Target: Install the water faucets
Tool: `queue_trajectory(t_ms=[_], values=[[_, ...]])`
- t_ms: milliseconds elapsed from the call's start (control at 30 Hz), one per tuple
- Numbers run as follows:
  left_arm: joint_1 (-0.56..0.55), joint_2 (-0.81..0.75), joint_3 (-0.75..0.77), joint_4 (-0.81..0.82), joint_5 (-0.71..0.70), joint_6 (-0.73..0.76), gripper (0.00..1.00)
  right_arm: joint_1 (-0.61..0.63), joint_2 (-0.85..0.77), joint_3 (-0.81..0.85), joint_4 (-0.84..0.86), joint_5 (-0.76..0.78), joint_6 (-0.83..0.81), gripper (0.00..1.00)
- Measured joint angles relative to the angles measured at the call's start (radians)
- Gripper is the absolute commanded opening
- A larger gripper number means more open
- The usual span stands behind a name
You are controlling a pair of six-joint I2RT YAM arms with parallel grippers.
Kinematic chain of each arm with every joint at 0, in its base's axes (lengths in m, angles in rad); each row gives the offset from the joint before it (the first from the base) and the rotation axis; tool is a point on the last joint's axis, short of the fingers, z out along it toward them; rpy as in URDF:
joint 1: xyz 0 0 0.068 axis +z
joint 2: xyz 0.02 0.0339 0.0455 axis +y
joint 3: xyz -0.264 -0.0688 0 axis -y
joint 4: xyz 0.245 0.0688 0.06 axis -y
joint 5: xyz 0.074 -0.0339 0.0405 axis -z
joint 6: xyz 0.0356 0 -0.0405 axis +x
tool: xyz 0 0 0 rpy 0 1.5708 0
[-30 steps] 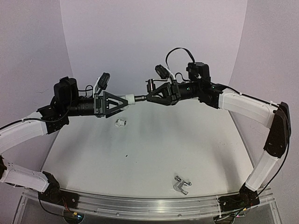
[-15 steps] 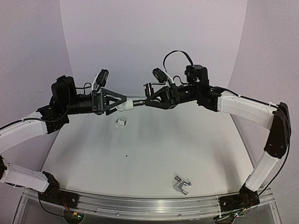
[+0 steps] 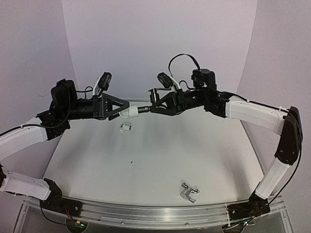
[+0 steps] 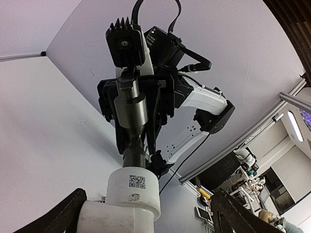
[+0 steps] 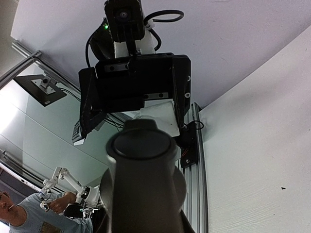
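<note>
We find the dark faucet (image 3: pixel 147 108) off the table (image 3: pixel 160 155), held up in the air over the far edge, about midway along it. It lies roughly level, its lever end toward the right arm and its narrow end pointing at the left arm. The right gripper (image 3: pixel 158 103) is clamped tight on its body. In the right wrist view the dark faucet (image 5: pixel 141 189) fills the foreground as a round dark barrel pointing away from the camera.

The narrow end sits in the mouth of a white fitting (image 3: pixel 129 112), so the two are touching and in line. From the left wrist we see the dark faucet (image 4: pixel 132 112) rising out of the white fitting (image 4: pixel 127 201), which carries a small code label (image 4: pixel 136 182). The left gripper (image 3: pixel 126 108) is at this fitting with its jaws standing wide, one on each side. The far one is clearly apart from the white plastic, and we cannot tell whether the near one touches.

The chrome faucet (image 3: pixel 188 191) lies alone on the table close to the near edge, right of the middle. A second white fitting (image 3: pixel 125 128) lies loose near the far edge, left of the middle, just below the left gripper.
</note>
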Motion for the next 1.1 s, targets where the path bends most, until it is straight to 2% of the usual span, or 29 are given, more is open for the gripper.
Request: queue_trajectory(t_ms=[633, 967, 1100], values=[[0.001, 0.000, 0.035, -0.074, 0.019, 0.049, 0.87, 0.004, 0.000, -0.054, 0.009, -0.009, -0.068, 0.00], [-0.005, -0.026, 0.100, -0.090, 0.066, 0.063, 0.86, -0.011, 0.026, -0.072, -0.097, 0.107, -0.108, 0.00], [-0.005, -0.045, 0.097, -0.147, 0.019, 0.077, 0.90, -0.028, 0.026, -0.050, -0.119, 0.117, -0.126, 0.00]])
